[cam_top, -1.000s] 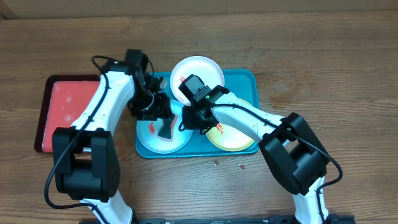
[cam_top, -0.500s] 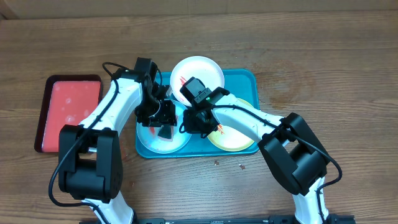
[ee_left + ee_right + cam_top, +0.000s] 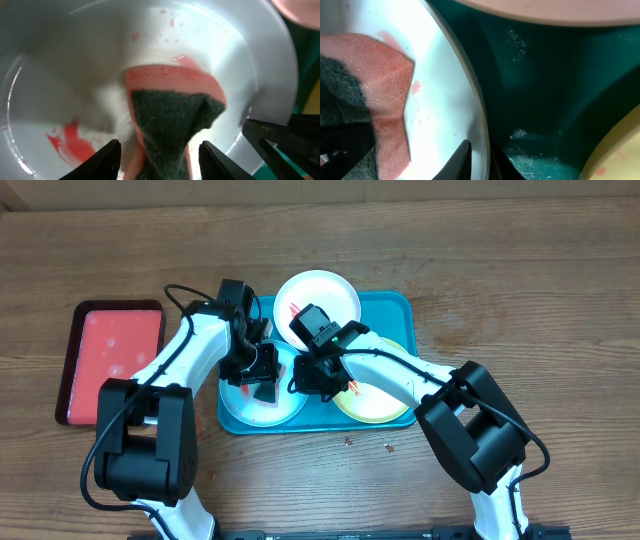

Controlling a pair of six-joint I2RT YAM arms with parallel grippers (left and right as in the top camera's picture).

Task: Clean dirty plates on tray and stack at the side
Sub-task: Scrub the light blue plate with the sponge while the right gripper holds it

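Observation:
The teal tray (image 3: 395, 310) holds three plates: white (image 3: 330, 292) at the back, pale blue (image 3: 245, 405) at front left, yellow-green rimmed (image 3: 380, 402) at front right. My left gripper (image 3: 263, 378) is closing on a pink sponge with a dark green pad (image 3: 172, 110) that lies on the pale blue plate (image 3: 60, 90), beside a red smear (image 3: 70, 142). My right gripper (image 3: 318, 376) is shut on that plate's right rim (image 3: 445, 90), one finger inside and one under it, as the right wrist view (image 3: 477, 162) shows.
A smaller red tray with a dark rim (image 3: 110, 350) lies left of the teal tray. A few crumbs (image 3: 348, 442) lie on the wooden table in front of the tray. The two arms are close together over the tray's left half.
My left arm has come down and the sponge has shifted a little on the pale blue plate. The right arm and its hold on the rim have not changed.

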